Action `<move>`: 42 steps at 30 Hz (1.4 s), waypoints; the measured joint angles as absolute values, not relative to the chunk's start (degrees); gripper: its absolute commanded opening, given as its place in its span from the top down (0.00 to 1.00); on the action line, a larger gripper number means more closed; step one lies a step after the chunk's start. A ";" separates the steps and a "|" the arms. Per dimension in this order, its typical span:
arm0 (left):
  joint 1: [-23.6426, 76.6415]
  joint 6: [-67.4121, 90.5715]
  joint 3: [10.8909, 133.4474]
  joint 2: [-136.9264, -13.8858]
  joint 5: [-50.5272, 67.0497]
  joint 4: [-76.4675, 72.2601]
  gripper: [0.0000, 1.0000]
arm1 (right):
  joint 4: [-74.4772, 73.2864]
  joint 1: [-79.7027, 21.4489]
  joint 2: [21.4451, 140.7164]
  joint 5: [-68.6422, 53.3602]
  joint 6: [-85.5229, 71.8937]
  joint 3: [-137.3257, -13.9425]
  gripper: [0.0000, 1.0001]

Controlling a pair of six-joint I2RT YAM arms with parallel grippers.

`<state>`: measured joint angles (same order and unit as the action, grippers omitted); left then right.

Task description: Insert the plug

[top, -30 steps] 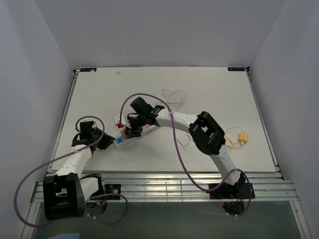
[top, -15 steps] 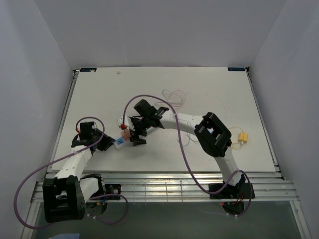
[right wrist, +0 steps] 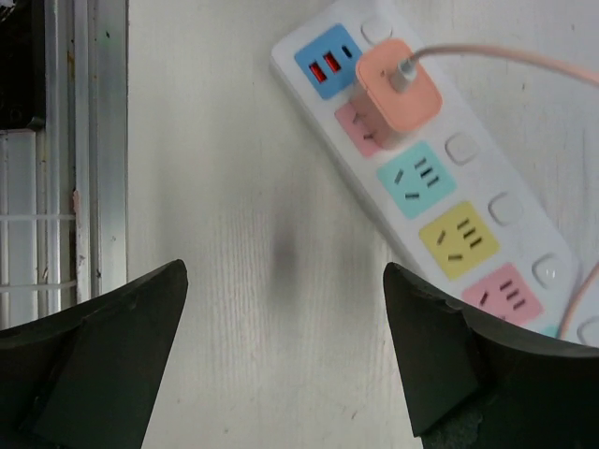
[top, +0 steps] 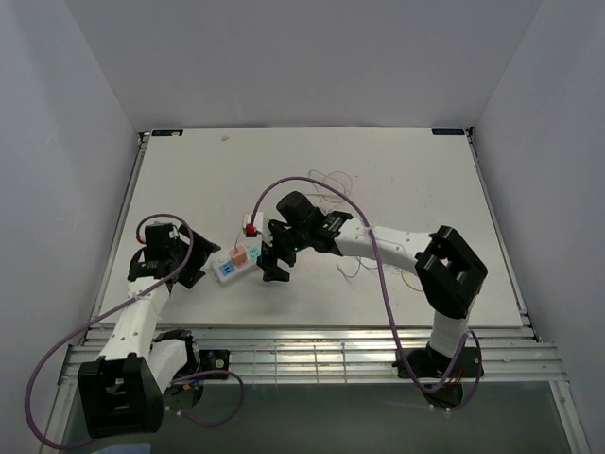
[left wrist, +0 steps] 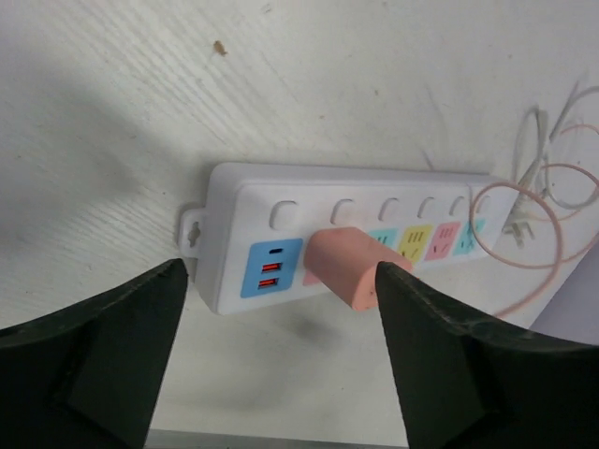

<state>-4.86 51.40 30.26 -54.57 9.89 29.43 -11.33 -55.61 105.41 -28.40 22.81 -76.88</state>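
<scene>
Plug (right wrist: pixel 398 84) seated in strip (right wrist: pixel 436 208), socket beside the USB ports; strip lies centre-left on surface (top: pixel 378 170). Left fingers (left wrist: pixel 103 346) spread wide, grasping nothing. Right fingers (right wrist: pixel 94 346) likewise, clear of plug.

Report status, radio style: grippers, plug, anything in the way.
Left gripper open, right gripper open, both holding nothing. Plug seated in strip, beside USB ports. Nothing seen in the way.
</scene>
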 measured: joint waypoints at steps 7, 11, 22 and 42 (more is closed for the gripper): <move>-4.86 50.00 41.21 -49.63 10.39 34.37 0.02 | -10.11 -55.61 86.59 -13.37 10.48 -66.15 0.10; -4.58 46.63 50.35 -50.41 13.72 35.00 0.02 | -8.93 -54.98 73.36 -4.12 2.79 -61.82 0.10; 28.10 33.39 85.30 -85.73 4.80 34.35 0.02 | -11.03 -39.29 46.35 7.86 -10.72 -48.10 0.10; 35.77 27.03 113.32 -126.91 -13.52 50.63 1.00 | -15.03 -37.82 39.31 15.92 -11.55 -42.26 0.10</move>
<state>35.77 27.03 113.32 -126.91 -13.52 50.63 -15.03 -37.82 39.31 15.92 -11.55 -42.26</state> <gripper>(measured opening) 0.029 0.903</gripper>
